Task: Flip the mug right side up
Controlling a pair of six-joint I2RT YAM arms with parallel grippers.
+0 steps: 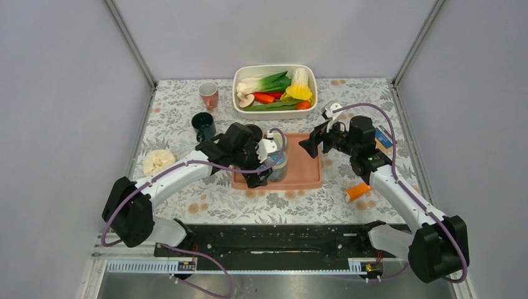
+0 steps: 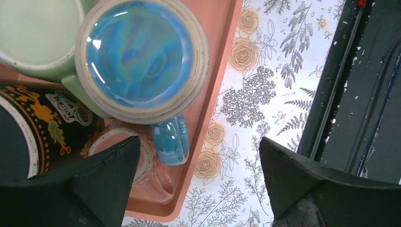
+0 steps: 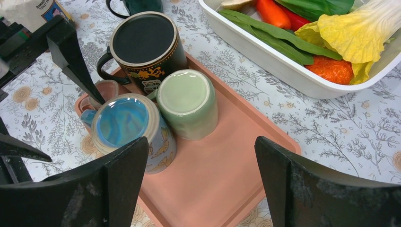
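A pink tray (image 1: 305, 168) holds several mugs. A blue butterfly mug (image 3: 120, 123) stands upside down with its glazed base up; it also shows in the left wrist view (image 2: 139, 56) with its handle toward the tray's edge. A green mug (image 3: 184, 94) and a black patterned mug (image 3: 142, 40) stand upside down beside it. A small pink mug (image 2: 142, 165) sits at the tray's corner. My left gripper (image 2: 198, 184) is open and empty, above the tray's edge beside the blue mug's handle. My right gripper (image 3: 201, 184) is open and empty above the bare part of the tray.
A white tub (image 1: 274, 67) of toy vegetables stands at the back. A pink cup (image 1: 208, 94) and a dark green mug (image 1: 203, 125) stand upright left of the tray. A cream cloth (image 1: 157, 161) lies at the left. An orange item (image 1: 358, 190) and a box (image 1: 384, 138) lie at the right.
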